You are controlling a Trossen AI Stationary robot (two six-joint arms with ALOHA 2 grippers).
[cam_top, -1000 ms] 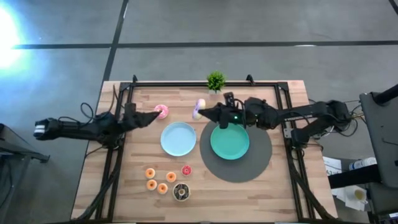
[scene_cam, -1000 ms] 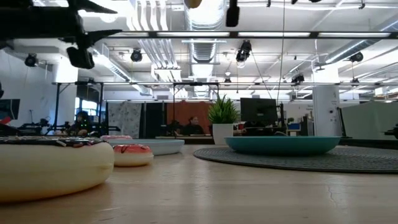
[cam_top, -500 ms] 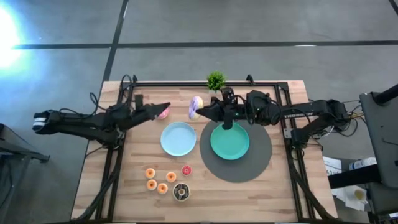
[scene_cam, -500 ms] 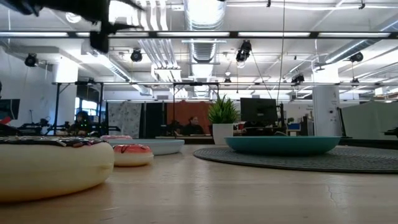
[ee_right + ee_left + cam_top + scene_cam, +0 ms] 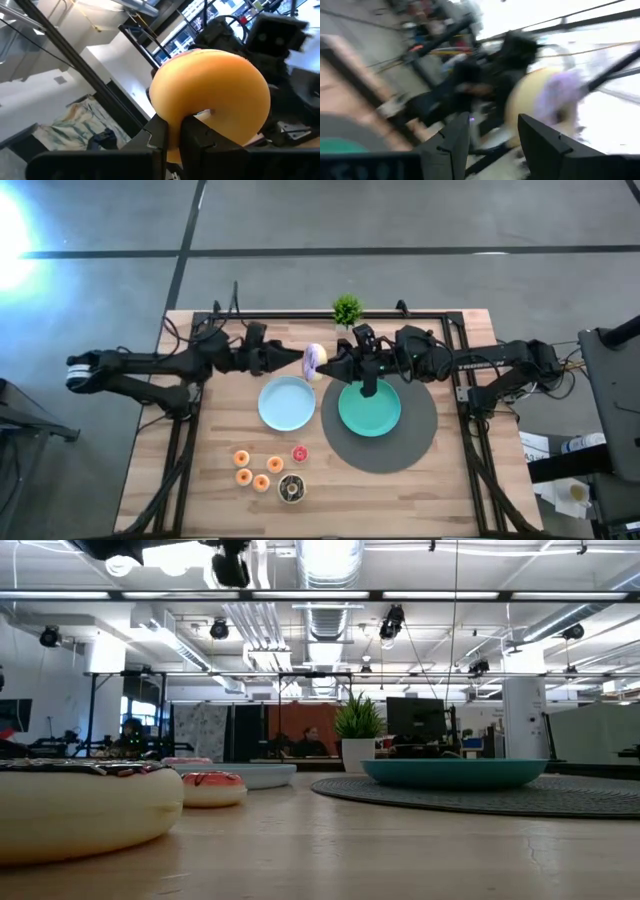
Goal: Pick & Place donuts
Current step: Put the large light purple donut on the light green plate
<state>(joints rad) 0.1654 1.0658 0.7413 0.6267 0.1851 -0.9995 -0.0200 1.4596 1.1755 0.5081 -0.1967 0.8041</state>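
My right gripper [image 5: 325, 364] is shut on a pale-iced donut [image 5: 314, 360], held in the air above the table's far middle. In the right wrist view [image 5: 177, 132] the donut's tan underside [image 5: 215, 95] fills the picture. My left gripper [image 5: 298, 360] is open and hovers just left of that donut; in its wrist view [image 5: 492, 145] the donut [image 5: 545, 97] is right of centre, beyond the right finger's tip. The pink donut is hidden under the left arm in the high view. A chocolate donut [image 5: 291, 488], a red mini [image 5: 299, 453] and orange minis [image 5: 255, 470] lie flat near the near edge. My right gripper pinches the donut's ring [image 5: 172, 117] between its two fingers, beside the hole [image 5: 205, 114]. The fingers come level from the table's right. The donut stands on edge, lifted clear of the table.
A light-blue plate [image 5: 265, 402] lies below the donut, and a green plate [image 5: 345, 408] sits on a round grey mat [image 5: 420, 442]. A small potted plant [image 5: 347, 310] stands at the far edge. Black frame rails run along both sides.
My left gripper has travelled toward the table's right, from beside the pink donut to just left of the held donut, and has risen. The right gripper has kept the donut lifted at about the same place.
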